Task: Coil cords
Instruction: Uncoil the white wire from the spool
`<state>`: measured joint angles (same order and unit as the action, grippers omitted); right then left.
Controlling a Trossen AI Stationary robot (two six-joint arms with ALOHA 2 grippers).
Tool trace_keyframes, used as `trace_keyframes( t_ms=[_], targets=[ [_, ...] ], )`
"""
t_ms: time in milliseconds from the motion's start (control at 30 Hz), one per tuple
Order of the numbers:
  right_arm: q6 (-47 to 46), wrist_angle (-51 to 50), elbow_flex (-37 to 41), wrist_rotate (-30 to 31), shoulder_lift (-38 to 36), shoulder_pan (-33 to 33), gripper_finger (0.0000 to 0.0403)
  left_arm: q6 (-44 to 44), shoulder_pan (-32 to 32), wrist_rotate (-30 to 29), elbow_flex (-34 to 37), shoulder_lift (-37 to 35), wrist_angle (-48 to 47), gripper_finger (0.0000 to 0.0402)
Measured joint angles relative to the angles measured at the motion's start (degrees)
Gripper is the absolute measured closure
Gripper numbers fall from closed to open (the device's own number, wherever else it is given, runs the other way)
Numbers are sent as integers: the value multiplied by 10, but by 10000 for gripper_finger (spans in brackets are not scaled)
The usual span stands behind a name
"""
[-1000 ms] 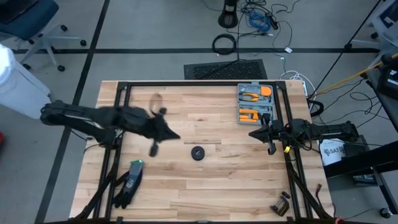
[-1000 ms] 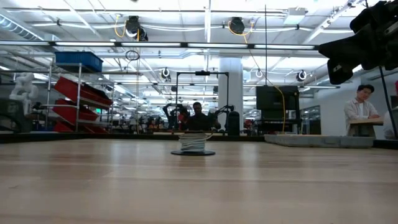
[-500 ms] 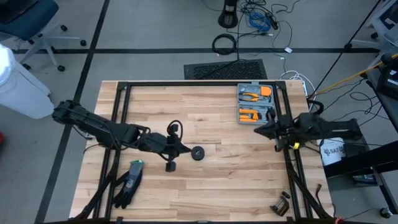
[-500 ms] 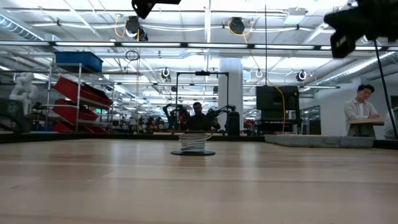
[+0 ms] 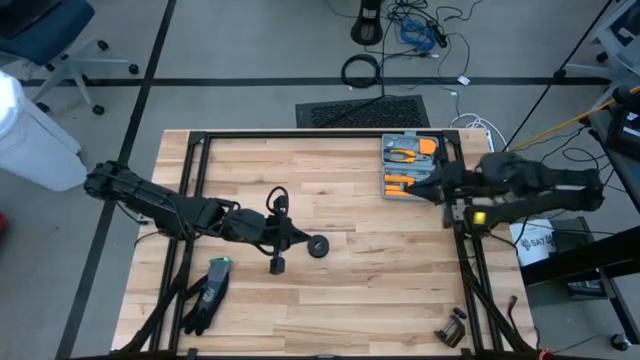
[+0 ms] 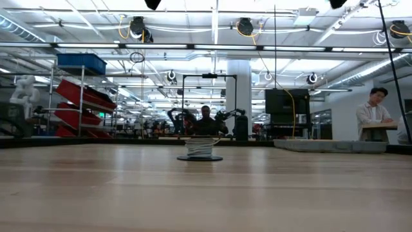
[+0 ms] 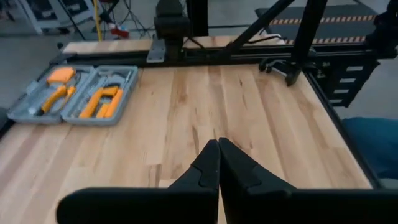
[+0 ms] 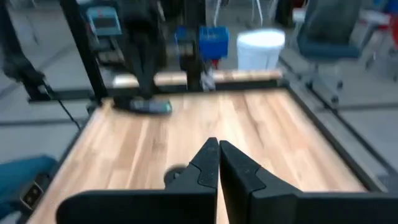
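Wooden tabletop [image 5: 330, 290], open lab floor behind. Gloves [image 5: 207, 292] lie at the near edge. Left claw [image 5: 297, 240] is pressed shut and empty, just beside the wound cord bundle [image 5: 318, 246] mid-tabletop. Right claw [image 5: 421, 181], also closed on nothing, hangs by the tool case [image 5: 411, 166] at the far right. Risk: shut fingertips could knock or drag the small bundle and loosen the coil. Hard to tell whether the left claw touches it; plug ends not visible; both arms cut off in low view.
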<state>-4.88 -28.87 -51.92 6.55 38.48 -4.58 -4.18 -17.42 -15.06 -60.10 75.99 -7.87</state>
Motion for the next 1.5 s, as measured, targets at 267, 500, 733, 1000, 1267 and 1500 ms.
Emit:
trace_keyframes(
  t_ms=[267,500,733,1000,1267,1500],
  targets=[
    [-42,49,57,62,89,-52,403,-20,0,4,-6,-7,-45,400],
    [-120,155,132,90,143,-113,403,-71,-12,7,-5,52,-107,358],
    [-147,214,169,89,206,-163,403,-43,-54,-71,-5,144,-107,271],
    [-159,246,169,87,261,-170,403,-11,-84,-192,-5,216,-107,251],
    [-166,248,169,86,289,-169,403,37,-92,-230,-5,270,-100,250],
    [-171,248,169,86,297,-169,403,81,-89,-226,-5,306,-69,218]
  ],
)
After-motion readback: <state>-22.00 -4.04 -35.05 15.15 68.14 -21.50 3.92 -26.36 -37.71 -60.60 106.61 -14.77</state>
